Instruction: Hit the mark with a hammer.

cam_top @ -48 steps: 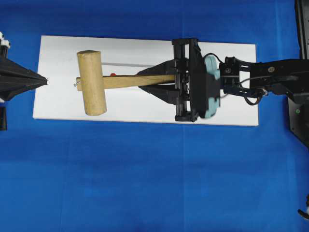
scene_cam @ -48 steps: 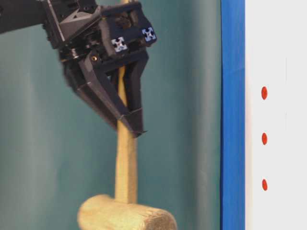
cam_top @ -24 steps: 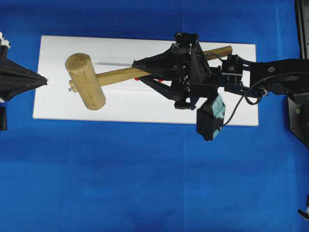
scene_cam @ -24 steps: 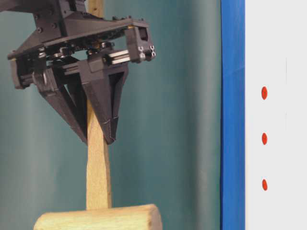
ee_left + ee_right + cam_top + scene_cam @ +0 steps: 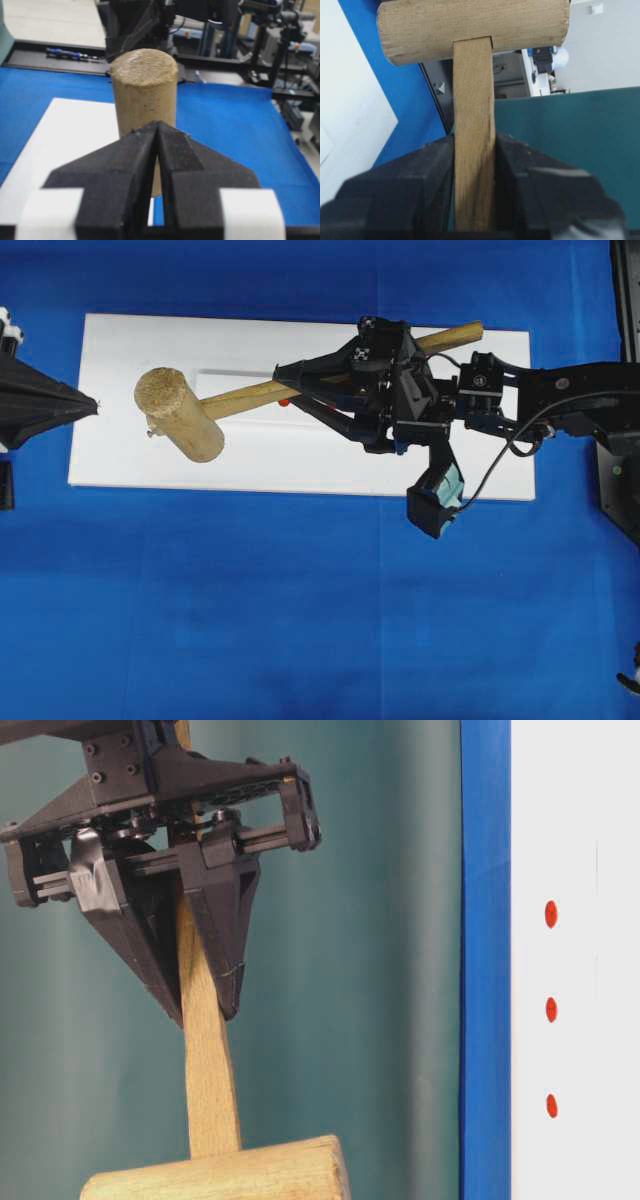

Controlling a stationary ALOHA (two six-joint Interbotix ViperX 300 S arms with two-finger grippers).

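While a blue cloth covers the table, a white board lies on it, marked with red dots. Above the board, the right gripper clenches the handle of the hammer, whose head hangs over the board's left part. Beyond the left end, the left gripper sits pinched together, holding nothing. A teal backdrop and lab benches stand behind.

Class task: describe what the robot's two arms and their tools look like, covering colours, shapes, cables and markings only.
Both arms are matte black. The right tool has long, tapering, wedge-shaped black fingers, black-and-white square markers, a teal-fronted camera block and looping black cables. The left tool ends in a sharp black point, with white tape bands further back.
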